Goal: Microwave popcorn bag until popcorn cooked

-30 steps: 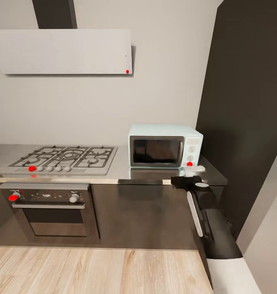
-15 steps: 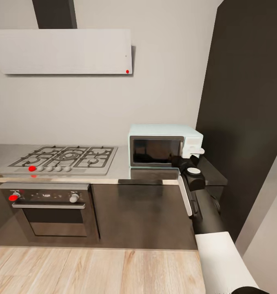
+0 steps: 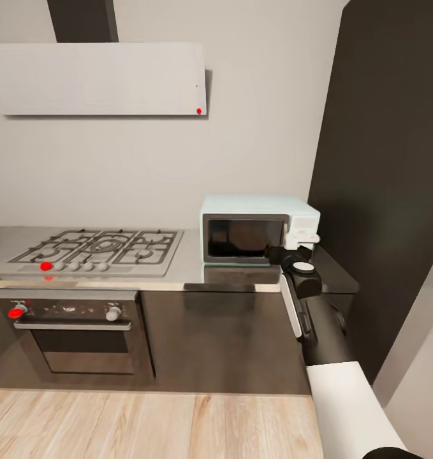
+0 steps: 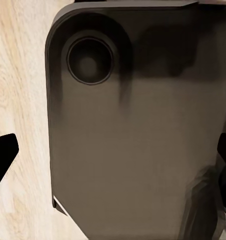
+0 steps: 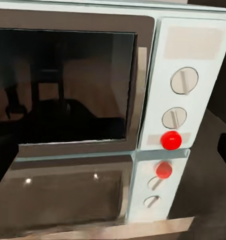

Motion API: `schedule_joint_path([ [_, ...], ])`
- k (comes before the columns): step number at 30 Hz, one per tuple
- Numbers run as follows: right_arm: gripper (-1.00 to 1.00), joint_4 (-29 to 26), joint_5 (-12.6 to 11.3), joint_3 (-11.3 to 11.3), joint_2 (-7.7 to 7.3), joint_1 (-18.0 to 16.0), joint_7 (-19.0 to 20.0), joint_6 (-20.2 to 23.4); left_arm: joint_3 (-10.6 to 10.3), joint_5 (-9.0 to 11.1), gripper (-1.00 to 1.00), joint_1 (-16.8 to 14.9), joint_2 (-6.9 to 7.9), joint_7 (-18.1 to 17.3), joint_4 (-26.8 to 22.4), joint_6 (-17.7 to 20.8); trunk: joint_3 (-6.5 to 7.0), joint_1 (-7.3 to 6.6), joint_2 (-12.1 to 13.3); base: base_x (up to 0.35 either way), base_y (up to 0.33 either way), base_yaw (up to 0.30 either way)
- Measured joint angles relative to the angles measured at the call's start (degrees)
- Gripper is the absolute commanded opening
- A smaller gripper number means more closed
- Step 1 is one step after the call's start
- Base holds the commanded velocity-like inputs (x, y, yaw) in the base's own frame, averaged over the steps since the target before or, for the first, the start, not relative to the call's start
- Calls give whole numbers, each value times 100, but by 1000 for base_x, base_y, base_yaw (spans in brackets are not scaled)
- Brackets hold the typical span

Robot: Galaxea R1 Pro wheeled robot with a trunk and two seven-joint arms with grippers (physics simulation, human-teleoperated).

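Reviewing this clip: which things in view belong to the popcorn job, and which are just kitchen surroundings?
Job:
microwave, door shut
countertop
right claw, at the microwave's control panel

Surroundings:
gas hob
oven
extractor hood
tall dark cabinet

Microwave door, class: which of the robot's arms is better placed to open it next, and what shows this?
The right. Its gripper hangs at the microwave front, beside the closed door and knobs. The left wrist camera faces the floor.
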Motion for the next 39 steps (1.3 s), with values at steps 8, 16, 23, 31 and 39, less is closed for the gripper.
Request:
schedule_joint_path([
  [8,100,137,-41,-2,-455,0,126,-57,-1,-1,100,-1,-4,-3,0,0,0,2,0,205,0,0],
  [16,100,160,-136,-2,-546,0,322,-29,0,-1,100,1,-3,-3,0,0,0,3,0,9,0,0],
  [23,100,332,-529,-206,-525,0,325,-1,0,-1,100,0,2,-3,0,0,0,3,0,0,0,0],
  [31,100,486,-615,-240,-544,0,-60,-76,-6,-1,100,-1,2,-3,0,-1,0,3,0,0,0,0],
  [39,100,485,-638,-228,-541,0,-59,-76,-9,-1,100,0,4,-3,0,-4,0,2,0,55,-28,0],
])
